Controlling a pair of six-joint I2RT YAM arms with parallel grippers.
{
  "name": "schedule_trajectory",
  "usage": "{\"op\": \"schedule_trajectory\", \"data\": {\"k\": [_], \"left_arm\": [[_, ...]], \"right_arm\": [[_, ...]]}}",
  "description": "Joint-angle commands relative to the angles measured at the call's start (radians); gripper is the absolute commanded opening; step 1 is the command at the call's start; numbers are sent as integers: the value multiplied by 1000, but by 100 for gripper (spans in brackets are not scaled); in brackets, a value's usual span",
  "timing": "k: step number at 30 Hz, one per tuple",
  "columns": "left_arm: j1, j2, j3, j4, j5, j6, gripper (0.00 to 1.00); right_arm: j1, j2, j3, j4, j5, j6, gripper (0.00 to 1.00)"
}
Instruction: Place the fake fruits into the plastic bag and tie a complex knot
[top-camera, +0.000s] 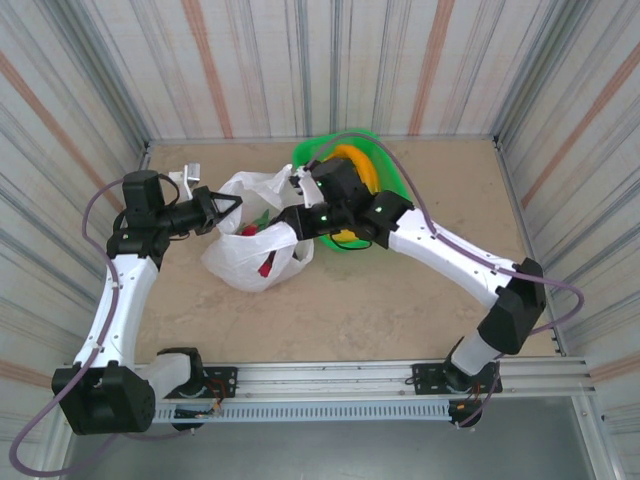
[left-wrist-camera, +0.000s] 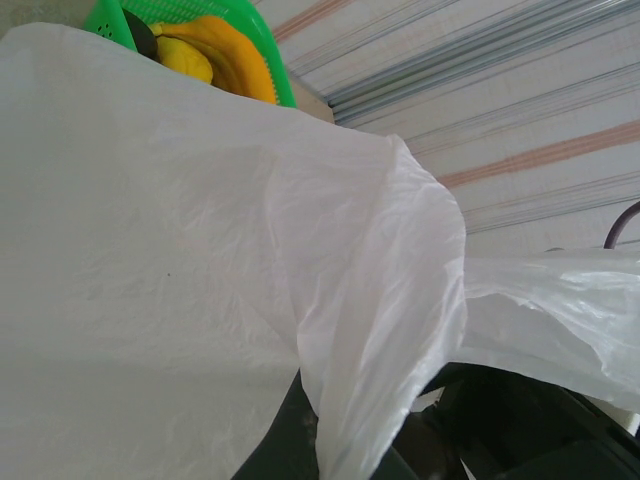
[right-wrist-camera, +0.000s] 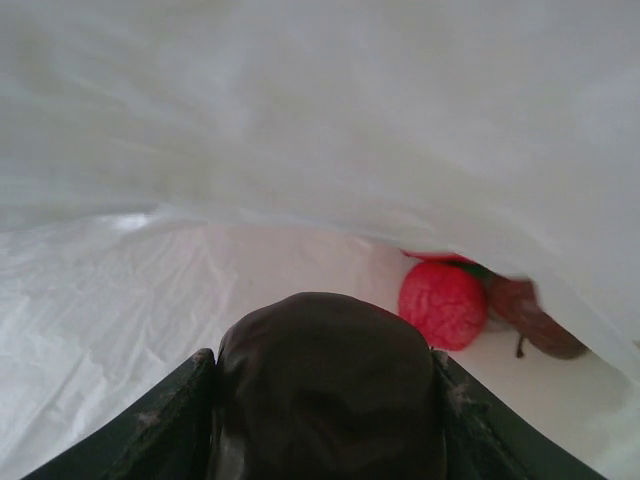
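Note:
The white plastic bag (top-camera: 245, 262) hangs held open at mid-left of the table, its mouth facing up. My left gripper (top-camera: 220, 211) is shut on a fold of the bag's film (left-wrist-camera: 360, 400) and holds that edge up. My right gripper (top-camera: 283, 228) reaches into the bag's mouth, shut on a dark purple fruit (right-wrist-camera: 330, 390) held between its fingers (right-wrist-camera: 170, 410). Deeper inside the bag lie a red fruit (right-wrist-camera: 443, 303) and a dark reddish piece (right-wrist-camera: 535, 315). Yellow and orange fruits (top-camera: 352, 165) sit in the green basket (top-camera: 378, 150); the left wrist view shows yellow bananas (left-wrist-camera: 225, 55) there.
The green basket (left-wrist-camera: 255, 25) stands at the back centre, right behind the right arm's wrist. Corrugated walls (top-camera: 60, 120) enclose the table on three sides. Bare tabletop (top-camera: 380, 310) lies in front of the bag and to the right.

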Motion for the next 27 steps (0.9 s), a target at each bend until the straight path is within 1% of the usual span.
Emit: {"op": "schedule_trajectory", "data": {"k": [1,9,20,27], "left_arm": [[5,-12,6,13,12,-7,0],[7,-22,3,7,8,-4,0],[5,-20,2,4,6,1,0],[6,-21,2,3,5,2,0]], "right_arm": [[16,55,65,44,-28,7,54],[45,192,166,51,-42,-1,54],[45,221,163,51,-51,5,55],[42,219,160,40,-35,-2,64]]}}
